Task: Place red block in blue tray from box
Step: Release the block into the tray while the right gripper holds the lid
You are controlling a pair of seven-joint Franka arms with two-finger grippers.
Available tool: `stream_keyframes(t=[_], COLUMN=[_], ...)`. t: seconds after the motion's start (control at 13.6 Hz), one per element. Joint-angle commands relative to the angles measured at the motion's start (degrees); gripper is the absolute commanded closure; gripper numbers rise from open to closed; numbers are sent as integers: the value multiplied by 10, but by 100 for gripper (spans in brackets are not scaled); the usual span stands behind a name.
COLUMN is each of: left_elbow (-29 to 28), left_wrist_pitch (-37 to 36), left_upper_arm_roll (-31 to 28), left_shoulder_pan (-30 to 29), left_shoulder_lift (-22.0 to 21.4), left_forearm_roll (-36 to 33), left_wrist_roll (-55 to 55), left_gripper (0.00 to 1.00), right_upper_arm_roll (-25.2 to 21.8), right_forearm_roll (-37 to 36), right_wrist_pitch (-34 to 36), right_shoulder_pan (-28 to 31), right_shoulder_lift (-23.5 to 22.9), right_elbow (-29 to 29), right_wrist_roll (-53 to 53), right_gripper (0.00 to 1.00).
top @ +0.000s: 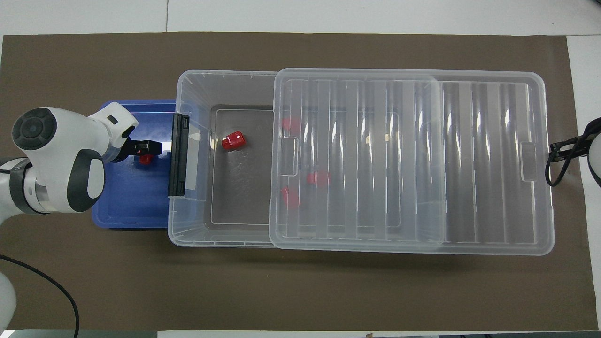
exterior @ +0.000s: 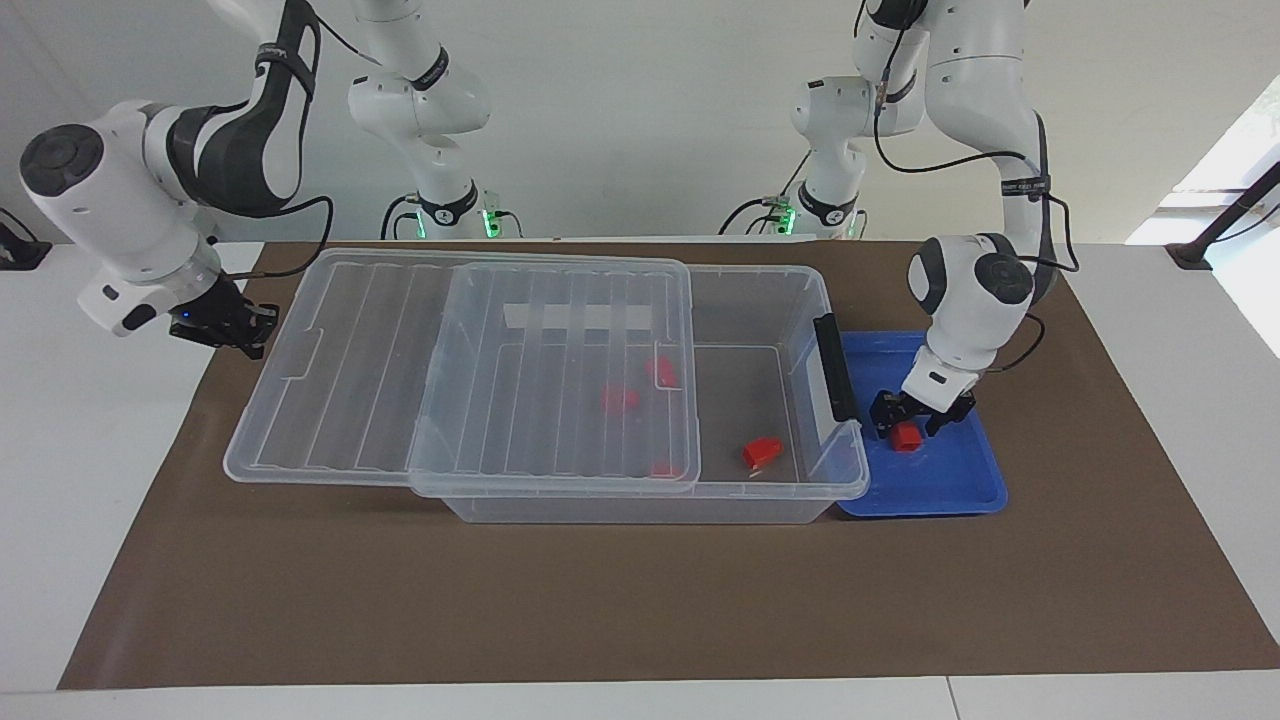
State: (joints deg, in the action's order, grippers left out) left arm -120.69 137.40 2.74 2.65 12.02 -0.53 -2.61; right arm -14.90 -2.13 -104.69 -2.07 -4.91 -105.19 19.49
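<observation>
Left pincer (exterior: pixel 909 424) apart over red block (exterior: pixel 907 437) in blue tray (exterior: pixel 960 478), right pincer (exterior: pixel 243 330) together

Saw a brown mat (exterior: pixel 640 600) spread beneath the left gripper (exterior: pixel 918 428) over a white table (exterior: pixel 100 450), with a spare red block (exterior: pixel 761 452) near that gripper.

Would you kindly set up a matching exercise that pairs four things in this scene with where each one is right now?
Things:
1. red block at the left gripper
2. lid
3. right gripper
4. uncovered red block

Places:
A. lying partway slid across the box
B. in the blue tray
C. on the floor of the box, in its open part
D. at the lid's edge, at the right arm's end of the table

Pairs: 1-B, 2-A, 3-D, 4-C
</observation>
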Motion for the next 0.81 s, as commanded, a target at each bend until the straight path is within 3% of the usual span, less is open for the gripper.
stream_keyframes(t=[0.0, 0.44, 0.74], left_elbow=[10, 155, 207], left_wrist_pitch=[-75, -275, -355], left_upper_arm_roll=[4, 5, 3], left_shoulder_pan=[-1, -3, -7], left_shoulder_lift=[-59, -82, -113], left_forearm_roll=[-6, -3, -1], left_wrist_roll=[0, 1, 2], left_gripper=[0, 0, 0], right_upper_arm_roll=[15, 43, 70], right_forearm_roll=[1, 1, 2], right_wrist_pitch=[-17, -23, -22], right_shoulder_pan=[1, 1, 1], right_shoulder_lift=[19, 17, 17], right_elbow=[-25, -31, -32], right_wrist_roll=[-20, -59, -93], right_gripper=[100, 100, 100])
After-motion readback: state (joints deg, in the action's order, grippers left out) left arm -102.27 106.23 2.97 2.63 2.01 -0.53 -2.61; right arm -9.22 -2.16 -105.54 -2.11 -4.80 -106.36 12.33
